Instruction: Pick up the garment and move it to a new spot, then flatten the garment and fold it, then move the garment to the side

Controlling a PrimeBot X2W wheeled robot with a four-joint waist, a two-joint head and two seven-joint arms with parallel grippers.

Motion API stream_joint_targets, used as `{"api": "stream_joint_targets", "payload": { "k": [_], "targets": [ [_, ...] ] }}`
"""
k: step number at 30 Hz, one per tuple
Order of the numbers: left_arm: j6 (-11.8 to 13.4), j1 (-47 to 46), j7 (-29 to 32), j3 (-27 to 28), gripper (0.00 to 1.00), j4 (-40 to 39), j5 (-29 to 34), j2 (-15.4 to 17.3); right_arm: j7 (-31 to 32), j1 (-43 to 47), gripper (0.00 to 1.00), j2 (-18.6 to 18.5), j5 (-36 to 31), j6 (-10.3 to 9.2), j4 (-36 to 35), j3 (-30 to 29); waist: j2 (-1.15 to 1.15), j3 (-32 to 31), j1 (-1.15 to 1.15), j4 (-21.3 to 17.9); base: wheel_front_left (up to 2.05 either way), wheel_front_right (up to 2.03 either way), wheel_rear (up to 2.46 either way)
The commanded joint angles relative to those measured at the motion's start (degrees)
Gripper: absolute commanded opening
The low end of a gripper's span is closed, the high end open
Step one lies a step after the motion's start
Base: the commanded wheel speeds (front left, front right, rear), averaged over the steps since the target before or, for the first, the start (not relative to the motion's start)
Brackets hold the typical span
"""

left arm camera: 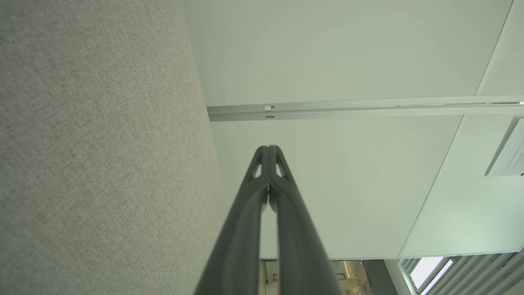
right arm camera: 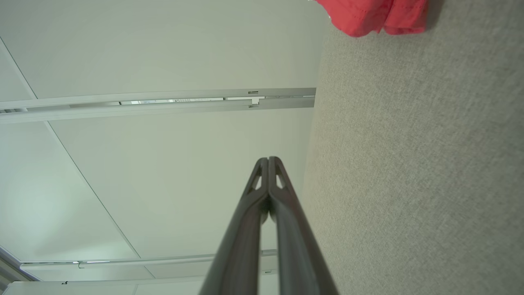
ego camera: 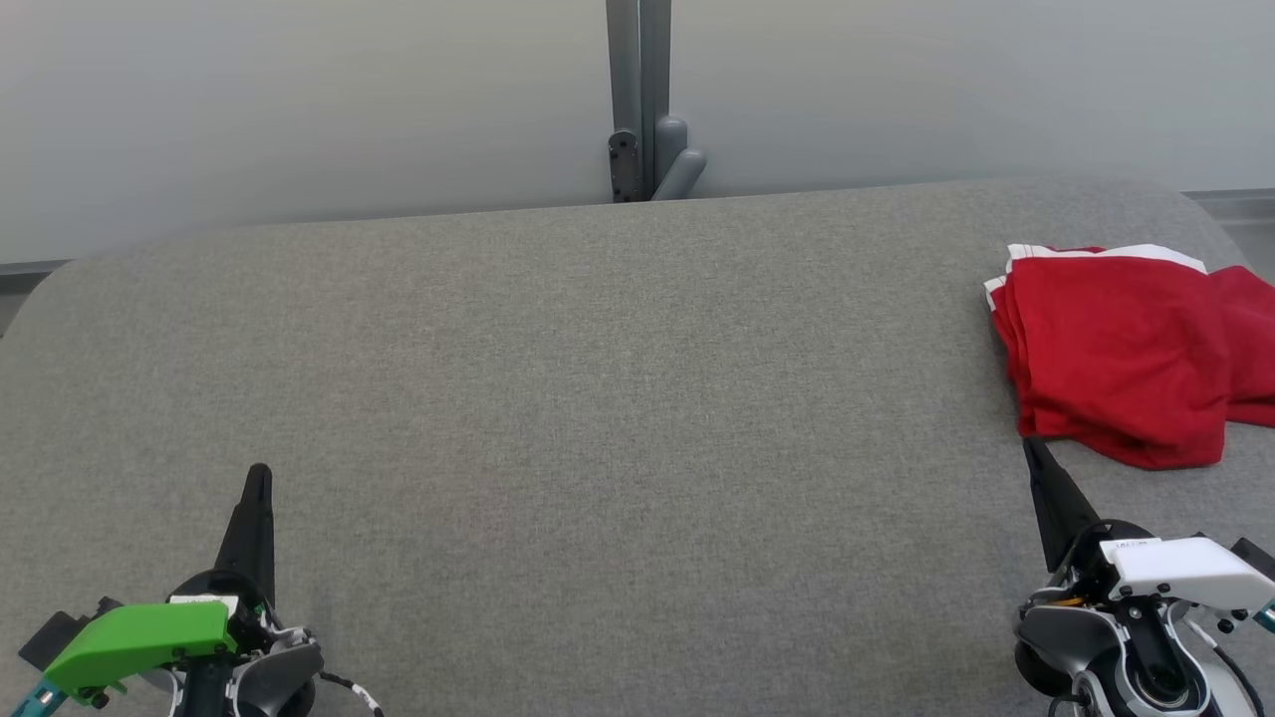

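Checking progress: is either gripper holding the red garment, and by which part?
Nothing is held: left gripper and right gripper are shut empty; the garment lies free.

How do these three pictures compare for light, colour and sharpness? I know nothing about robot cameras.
Head view: soft, even light, no glare, only a faint shadow beneath the red garment. Left wrist view: pale green cast; the left tool blurs towards the lens. Right wrist view: same cast, same blur on the right tool.

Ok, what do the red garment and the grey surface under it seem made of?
Red garment: soft matte knit, probably cotton jersey; it slumps in soft folds. Grey surface: matte woven upholstery fabric, seemingly; a fine heathered weave shows.
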Motion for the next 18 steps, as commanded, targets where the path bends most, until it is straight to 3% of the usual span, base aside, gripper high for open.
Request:
{"api": "stream_joint_targets", "payload": {
  "k": [1, 18],
  "targets": [
    [-0.25, -0.72, 0.15, 0.06, 0.00, -0.08, 0.44, 0.03, 0.21, -0.65, 0.00, -0.27, 0.47, 0.02, 0.08, 0.11, 0.27, 0.00, 0.00, 0.00, 0.00, 0.00, 0.00],
    [-0.25, -0.72, 0.18, 0.08, 0.00, -0.08, 0.47, 0.01, 0.21, -0.65, 0.00, -0.27, 0.47, 0.02, 0.08, 0.11, 0.27, 0.00, 0.00, 0.00, 0.00, 0.00, 0.00]
  ]
}}
